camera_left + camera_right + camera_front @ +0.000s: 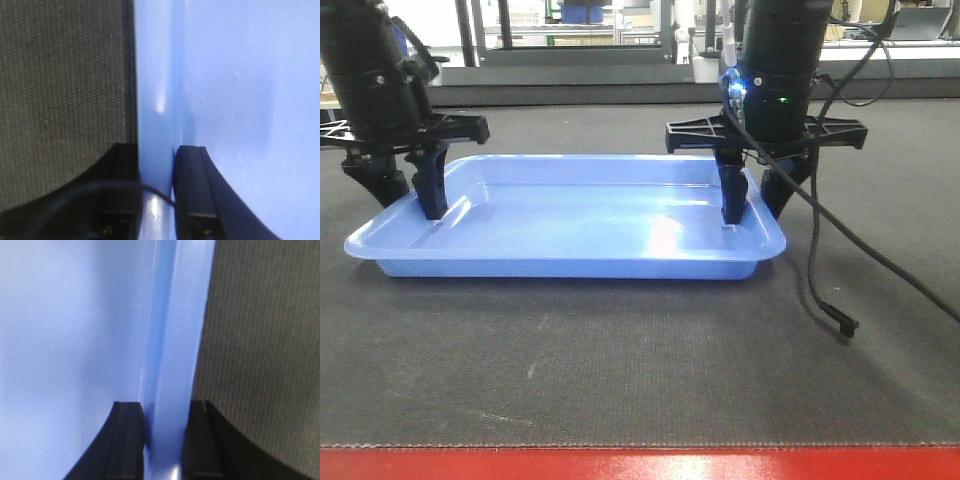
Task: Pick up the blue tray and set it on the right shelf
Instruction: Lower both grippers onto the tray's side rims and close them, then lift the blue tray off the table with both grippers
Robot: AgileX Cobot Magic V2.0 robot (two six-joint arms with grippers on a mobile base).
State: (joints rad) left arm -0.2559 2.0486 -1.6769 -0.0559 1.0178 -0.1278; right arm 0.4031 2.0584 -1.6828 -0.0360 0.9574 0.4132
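Note:
The blue tray [570,215] lies flat on the dark grey mat [620,360]. My left gripper [410,200] straddles the tray's left rim, one finger inside and one outside, shut on it. In the left wrist view the gripper [156,155] pinches the rim of the tray [240,75] between both fingers. My right gripper [753,210] straddles the right rim the same way. In the right wrist view the gripper [165,410] has both fingers against the rim of the tray [65,315]. The right shelf is out of view.
A black cable [830,300] hangs from the right arm and its plug rests on the mat to the tray's right. The table's red front edge [640,465] runs along the bottom. Metal frames [570,50] stand behind the table.

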